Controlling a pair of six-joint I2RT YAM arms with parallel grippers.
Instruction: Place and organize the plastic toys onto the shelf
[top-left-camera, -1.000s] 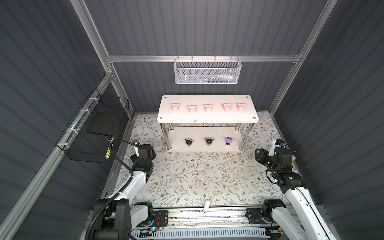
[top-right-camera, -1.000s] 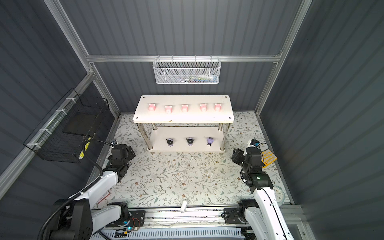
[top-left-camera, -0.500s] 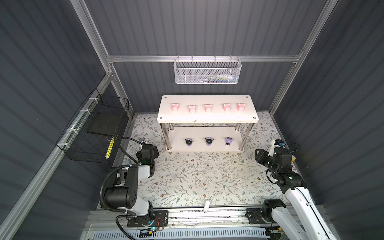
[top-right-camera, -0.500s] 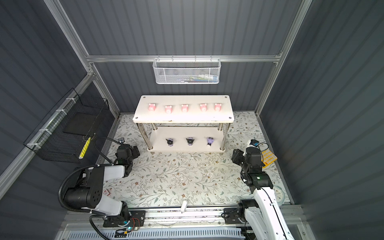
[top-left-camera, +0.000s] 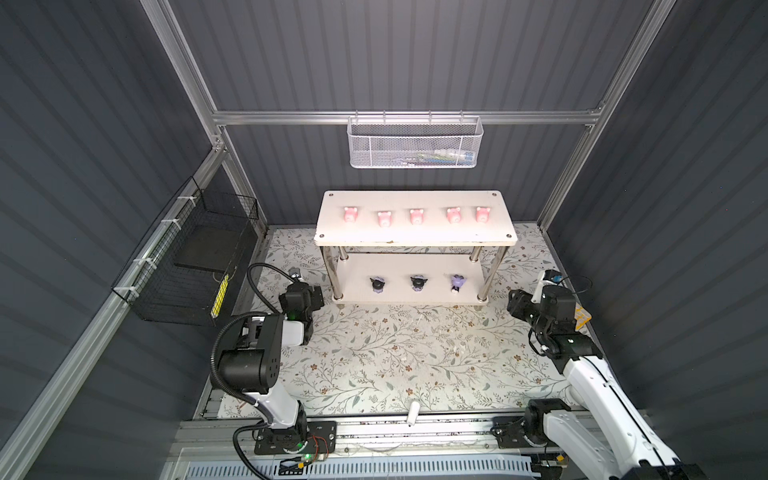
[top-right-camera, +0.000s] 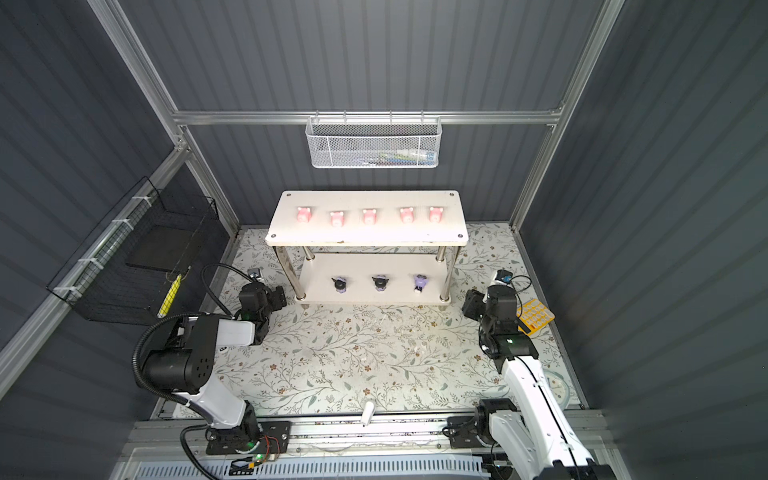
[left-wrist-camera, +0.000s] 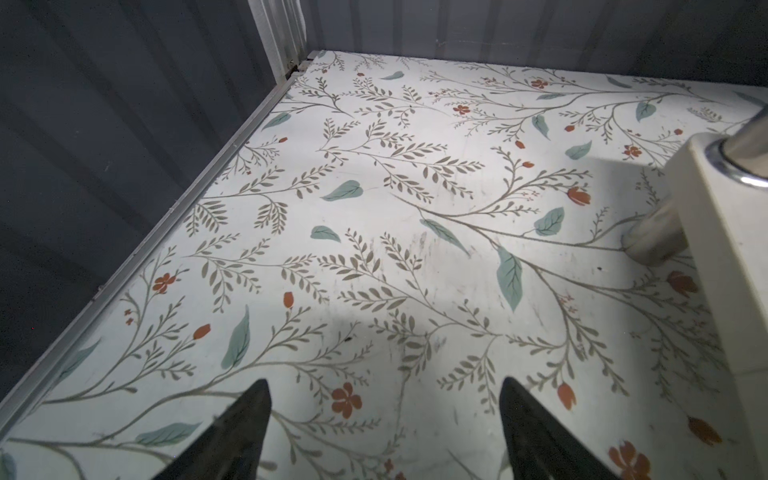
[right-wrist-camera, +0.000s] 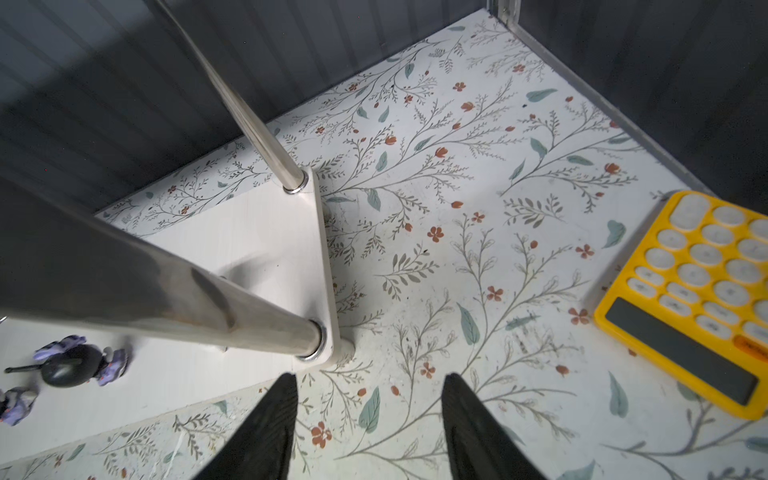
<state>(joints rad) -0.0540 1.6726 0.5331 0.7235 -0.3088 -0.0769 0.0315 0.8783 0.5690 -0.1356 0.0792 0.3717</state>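
Dark grey ribbed walls (top-left-camera: 415, 54) enclose a brightly lit floor (top-left-camera: 374, 357) covered in a pale leaf-and-flower print. A white mesh basket (top-left-camera: 395, 149) hangs from the silver rail (top-left-camera: 291, 117) across the back wall. A black wire basket (top-left-camera: 166, 303) hangs on the left wall.

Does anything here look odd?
On the lower board of the white two-tier shelf, the rightmost lilac figurine shows mostly lilac from above, unlike its two black-topped neighbours; it seems turned or tipped differently.
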